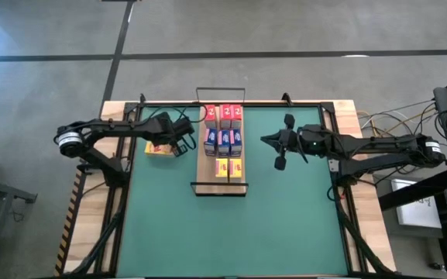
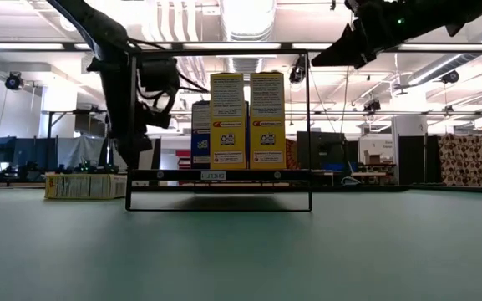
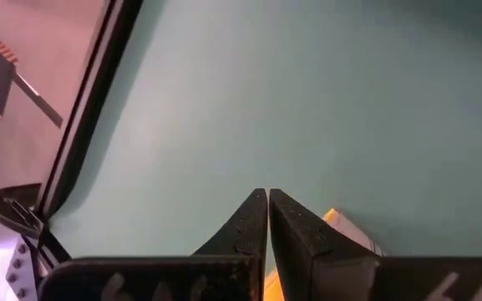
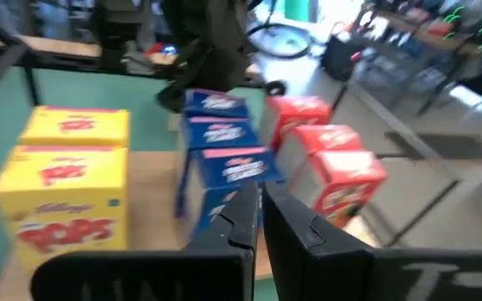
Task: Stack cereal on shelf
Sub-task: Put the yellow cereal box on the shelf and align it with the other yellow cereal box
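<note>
High view shows the surface [image 1: 285, 225] covered by a green mat, with the shelf [image 1: 221, 184] lying across its far middle. On the shelf stand eight boxes in rows: three red boxes [image 1: 223, 115] at the far end, three blue boxes [image 1: 224, 140] in the middle, and two yellow boxes [image 1: 228, 167] nearest. A ninth, the loose yellow box [image 1: 159, 148], lies flat on the mat just left of the shelf, so by my reckoning the stack is one box short.

Left end effector [image 1: 183, 144] hovers between that loose box and the shelf, fingers pressed together on nothing; its wrist view shows a yellow corner peeking just past the closed fingertips [image 3: 261, 209]. Right end effector [image 1: 279, 159] hangs well above the mat to the right of the shelf, also closed and empty, its wrist camera looking over the rows.

Risks from here, as I judge them: the left fingers must part before descending, or they will shove the flat box away instead of straddling it. The box lies on its broad face, so a grip could slip or tilt it. Carrying it into the open yellow slot, the arm may brush the standing yellow boxes and topple the rows, since they stand close together.
</note>
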Tool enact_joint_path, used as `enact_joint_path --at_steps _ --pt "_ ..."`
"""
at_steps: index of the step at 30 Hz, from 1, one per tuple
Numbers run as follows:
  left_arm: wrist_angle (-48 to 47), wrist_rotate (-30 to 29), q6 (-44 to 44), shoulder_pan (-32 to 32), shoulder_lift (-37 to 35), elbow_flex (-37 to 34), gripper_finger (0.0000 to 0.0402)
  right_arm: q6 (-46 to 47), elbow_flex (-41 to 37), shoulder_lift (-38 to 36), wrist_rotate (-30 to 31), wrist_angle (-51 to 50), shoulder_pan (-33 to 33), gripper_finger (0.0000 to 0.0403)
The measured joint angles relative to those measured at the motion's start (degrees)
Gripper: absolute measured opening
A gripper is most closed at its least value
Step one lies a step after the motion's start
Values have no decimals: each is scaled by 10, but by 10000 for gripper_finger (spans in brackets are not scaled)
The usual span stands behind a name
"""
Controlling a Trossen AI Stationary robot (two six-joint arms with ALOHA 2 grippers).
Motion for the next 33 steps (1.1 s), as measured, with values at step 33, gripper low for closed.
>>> enact_joint_path --at_steps 33 --pt "-142 283 -305 -352 -10 20 0 125 -12 0 -52 -35 134 9"
